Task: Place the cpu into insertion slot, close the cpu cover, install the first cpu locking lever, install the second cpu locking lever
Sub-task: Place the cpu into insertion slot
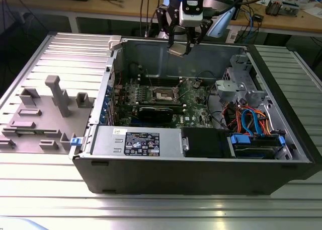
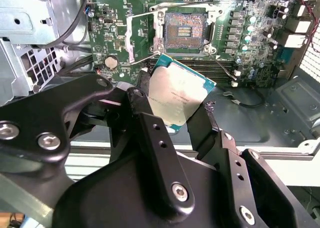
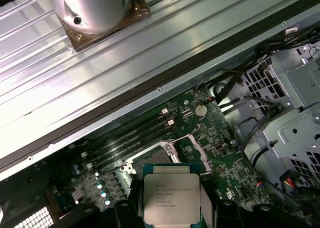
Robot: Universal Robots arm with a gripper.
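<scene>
Hand (image 1: 181, 45) hangs above the case's (image 1: 201, 177) rear wall, clamped on two edges of the cpu (image 2: 176, 93). Its lower corner is hidden behind the hand; the insertion slot (image 2: 186, 31) lies uncovered, well below.

Silver-topped, green-edged cpu (image 2: 180, 91), tilted, gripped in the air above bare dark slot (image 2: 186, 31); cover (image 2: 130, 38) swung open.

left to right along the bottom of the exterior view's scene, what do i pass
grey moulded plastic fixture tray → square dark insertion slot with silver metal rim → perforated silver metal drive cage
</scene>
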